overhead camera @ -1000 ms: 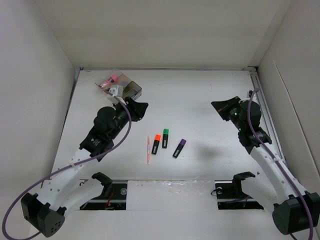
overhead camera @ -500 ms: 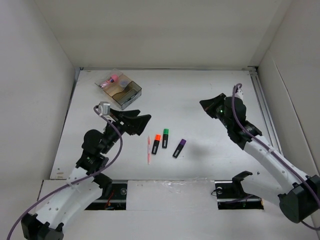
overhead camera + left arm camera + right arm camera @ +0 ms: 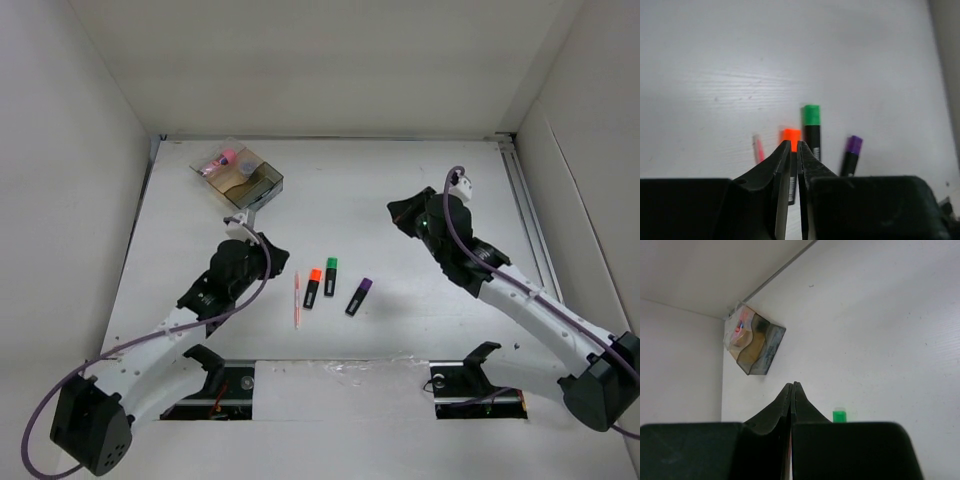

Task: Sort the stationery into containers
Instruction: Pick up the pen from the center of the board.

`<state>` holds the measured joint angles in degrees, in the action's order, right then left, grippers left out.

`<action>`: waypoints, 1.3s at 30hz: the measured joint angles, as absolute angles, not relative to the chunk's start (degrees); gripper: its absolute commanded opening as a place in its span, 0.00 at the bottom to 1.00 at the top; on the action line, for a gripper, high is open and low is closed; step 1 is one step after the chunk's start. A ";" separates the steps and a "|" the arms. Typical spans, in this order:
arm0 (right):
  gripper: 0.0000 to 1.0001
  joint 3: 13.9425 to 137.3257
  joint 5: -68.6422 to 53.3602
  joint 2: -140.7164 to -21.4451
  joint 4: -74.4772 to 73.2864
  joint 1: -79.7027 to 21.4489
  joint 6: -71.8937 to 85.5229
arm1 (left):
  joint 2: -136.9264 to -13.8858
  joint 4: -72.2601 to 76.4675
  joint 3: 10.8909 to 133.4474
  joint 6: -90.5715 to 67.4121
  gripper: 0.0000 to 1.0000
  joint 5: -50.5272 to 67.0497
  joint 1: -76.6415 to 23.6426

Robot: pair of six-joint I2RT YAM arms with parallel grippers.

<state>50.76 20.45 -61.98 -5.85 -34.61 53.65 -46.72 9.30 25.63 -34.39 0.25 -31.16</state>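
Left gripper (image 3: 794,145): jaws all but closed, nothing held, near the pink pen (image 3: 758,148). Rightward in a row lie the orange highlighter (image 3: 790,134), green highlighter (image 3: 812,117) and purple highlighter (image 3: 853,145). Right gripper (image 3: 792,386): closed, empty, further right. Box (image 3: 262,190) at far left, bottle (image 3: 224,158) inside.

Closed, empty: left hand (image 3: 794,144), right hand (image 3: 792,385).

No legible text. White label patches on orange highlighter (image 3: 312,288), green highlighter (image 3: 330,276), purple highlighter (image 3: 358,297): print too small to read.
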 measured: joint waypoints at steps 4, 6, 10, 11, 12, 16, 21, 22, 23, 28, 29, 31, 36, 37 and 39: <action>0.00 49.93 21.56 -63.20 -5.65 -35.35 53.78 | -52.71 2.13 25.76 -34.63 0.22 -5.28 -33.26; 0.06 49.80 22.09 -64.40 -5.58 -35.35 53.78 | -55.68 -2.02 26.74 -35.75 0.24 -10.00 -38.50; 0.32 49.76 22.50 -66.54 -5.63 -35.44 54.04 | -64.18 -8.60 33.15 -38.61 0.28 -18.26 -50.68; 0.36 49.76 22.50 -66.83 -5.63 -35.53 54.02 | -65.98 -9.13 34.61 -39.35 0.28 -19.99 -52.75; 0.36 49.76 22.50 -66.92 -5.65 -35.66 54.00 | -67.24 -9.47 35.51 -39.99 0.30 -21.23 -54.46; 0.33 49.76 22.74 -66.26 -5.61 -35.75 53.93 | -69.58 -11.49 36.16 -42.06 0.30 -23.90 -56.51; 0.21 49.69 23.18 -64.60 -5.56 -35.75 53.71 | -70.04 -13.19 36.16 -44.12 0.27 -25.36 -56.51; 0.17 49.69 23.22 -64.51 -5.56 -35.75 53.74 | -70.37 -13.34 36.16 -44.51 0.27 -25.54 -56.51; 0.16 49.69 23.22 -64.51 -5.54 -35.75 53.76 | -70.78 -13.47 36.16 -44.77 0.27 -25.65 -56.51; 0.09 49.67 22.96 -64.53 -5.58 -35.75 53.76 | -74.15 -13.61 36.16 -45.52 0.25 -25.36 -56.51; 0.09 49.67 22.96 -64.53 -5.58 -35.75 53.74 | -74.74 -13.67 36.14 -45.58 0.25 -25.28 -56.51; 0.11 49.67 22.90 -64.53 -5.56 -35.75 53.76 | -75.46 -13.67 36.14 -45.63 0.25 -25.26 -56.51; 0.22 49.67 22.65 -64.45 -5.56 -35.75 53.76 | -77.87 -13.37 36.14 -45.78 0.15 -25.34 -56.51; 0.23 49.67 22.48 -64.42 -5.56 -35.75 53.76 | -78.78 -13.34 36.14 -45.91 0.12 -25.34 -56.51; 0.25 49.67 22.13 -64.42 -5.58 -35.75 53.74 | -80.23 -13.19 36.69 -45.95 0.04 -26.35 -56.51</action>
